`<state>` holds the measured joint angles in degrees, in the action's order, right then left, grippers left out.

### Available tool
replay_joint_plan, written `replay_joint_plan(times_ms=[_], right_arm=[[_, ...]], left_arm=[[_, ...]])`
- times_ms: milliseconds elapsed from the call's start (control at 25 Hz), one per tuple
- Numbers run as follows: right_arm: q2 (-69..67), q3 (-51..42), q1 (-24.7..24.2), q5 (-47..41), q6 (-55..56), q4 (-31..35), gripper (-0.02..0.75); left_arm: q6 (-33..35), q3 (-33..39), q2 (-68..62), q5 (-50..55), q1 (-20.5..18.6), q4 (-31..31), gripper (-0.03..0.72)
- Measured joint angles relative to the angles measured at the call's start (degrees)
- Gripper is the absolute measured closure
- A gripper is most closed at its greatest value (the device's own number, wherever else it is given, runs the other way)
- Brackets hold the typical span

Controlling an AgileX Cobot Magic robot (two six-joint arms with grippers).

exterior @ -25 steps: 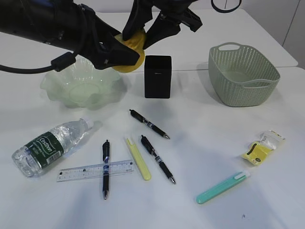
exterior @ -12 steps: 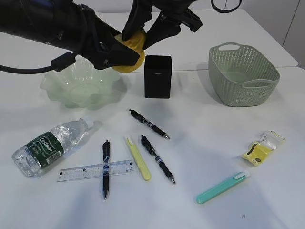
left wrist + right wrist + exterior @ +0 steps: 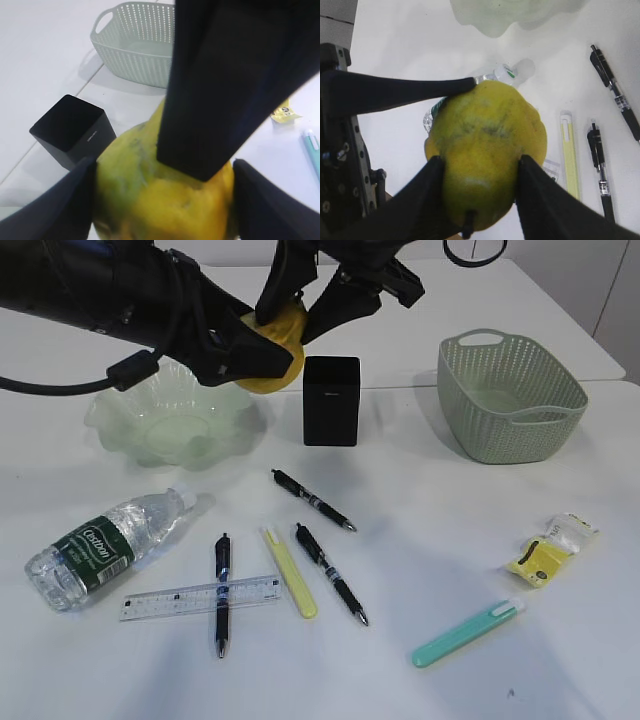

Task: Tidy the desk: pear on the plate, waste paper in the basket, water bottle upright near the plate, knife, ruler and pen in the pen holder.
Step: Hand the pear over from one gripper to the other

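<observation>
Pear point(image 3: 272, 352) hangs in the air between plate point(image 3: 175, 420) and holder point(image 3: 331, 400), pinched by both grippers: left gripper point(image 3: 245, 355) reaching in from the left, right gripper point(image 3: 300, 312) from above. On the desk point(image 3: 430, 510): three black pens, one ruler point(image 3: 200, 597), one bottle point(image 3: 105, 545), one basket point(image 3: 510, 395).

pear point(image 3: 150, 195) between end effector fingers point(image 3: 45, 205) | pen holder point(image 3: 70, 131) | basket point(image 3: 137, 42)

One pear point(image 3: 275, 352), one plate point(image 3: 170, 425), one basket point(image 3: 510, 400), one pen holder point(image 3: 331, 400), one water bottle point(image 3: 105, 545), three black pens point(image 3: 313, 500), one ruler point(image 3: 200, 597)
</observation>
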<state>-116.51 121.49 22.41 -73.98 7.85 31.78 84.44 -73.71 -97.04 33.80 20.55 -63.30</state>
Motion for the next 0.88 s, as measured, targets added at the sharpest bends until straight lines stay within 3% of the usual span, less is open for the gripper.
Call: replay_joint_plan(times_ms=[760,880], right_arm=[[0.0,0.0,0.0,-0.1,0.0,0.6,0.316],[0.0,0.0,0.0,0.0,0.0,0.9,0.278]], left_arm=[[0.0,0.0,0.0,1.0,-0.2,1.9,0.162],[0.0,0.0,0.0,1.1,-0.2,2.1,0.162]])
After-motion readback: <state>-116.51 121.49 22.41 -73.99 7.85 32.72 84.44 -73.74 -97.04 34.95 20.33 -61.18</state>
